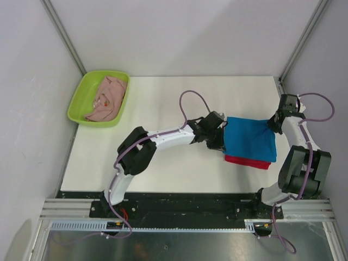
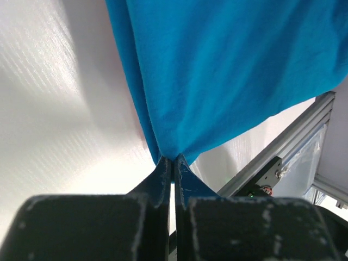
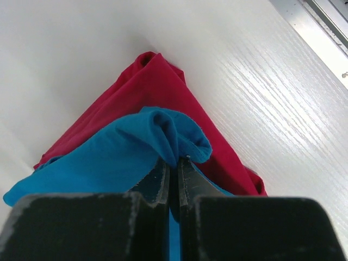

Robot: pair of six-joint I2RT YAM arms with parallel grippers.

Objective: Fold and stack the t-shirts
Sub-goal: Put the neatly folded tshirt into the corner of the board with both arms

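Clamping blue t-shirt (image 1: 250, 138) at opposite edges, left gripper (image 2: 173, 159), right gripper (image 3: 174, 161), red t-shirt (image 1: 247, 161) beneath

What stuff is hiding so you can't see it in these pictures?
- Top view: most of the red t-shirt is hidden under the blue t-shirt.
- Left wrist view: the blue t-shirt runs past the top edge and blocks whatever lies behind it.
- Top view: the pink t-shirt in the green tray is too small to read its markings.

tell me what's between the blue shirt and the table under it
The red t-shirt, lying on the table beneath the blue t-shirt; the right wrist view shows it best.
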